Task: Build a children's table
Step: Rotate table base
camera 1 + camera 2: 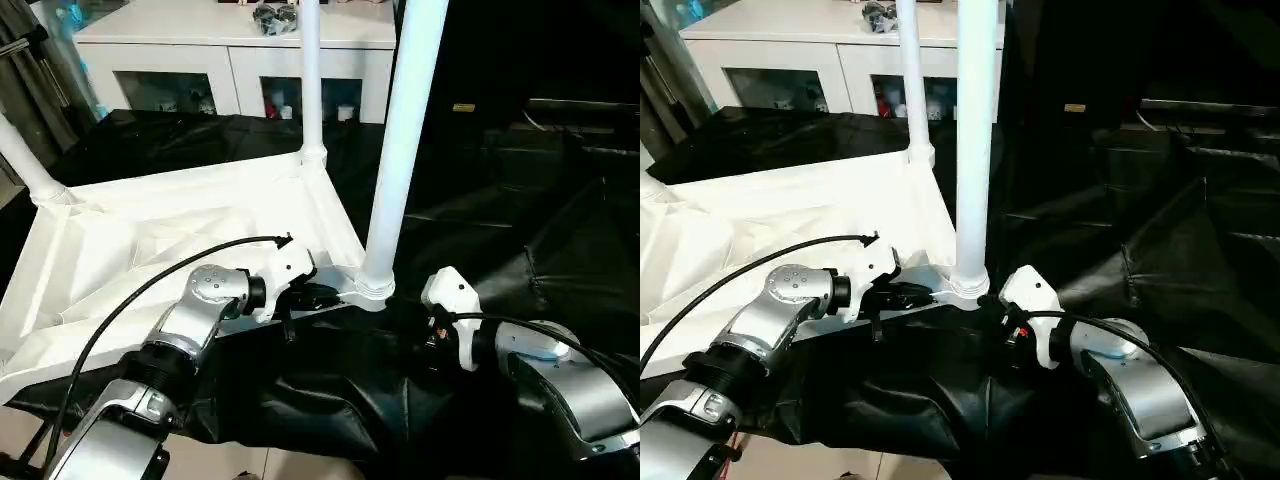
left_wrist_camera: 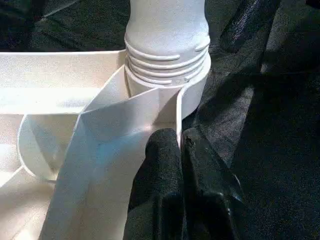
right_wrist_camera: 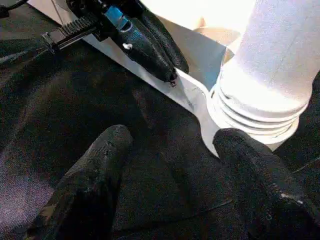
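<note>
Black cloth point(image 1: 480, 250) over work surface; white cabinet point(image 1: 235, 60) behind. Tabletop point(image 1: 150, 250) upside down on cloth, legs point(image 1: 400, 150) standing in corner sockets, tops cut off. Left gripper point(image 2: 179, 150) clamped on tabletop rim near corner; right gripper point(image 3: 170, 160) spread wide, empty, beside socket.

- The tabletop point(image 1: 150, 240) is seen as smooth white plastic with a faint sheen, its ribbed underside turned up.
- The leg point(image 1: 405, 130) is made of glossy white plastic tube, with ridged rings moulded at its base.
- A black cloth point(image 1: 500, 230), matt and creased with a fine weave, is spread under everything.
- The forearms are cased in brushed silver metal.
- The fingers point(image 3: 85, 195) are coated in rough, matt black rubber.
- At 12 o'clock, a cabinet point(image 1: 230, 40) is finished in smooth white, with glass doors.
</note>
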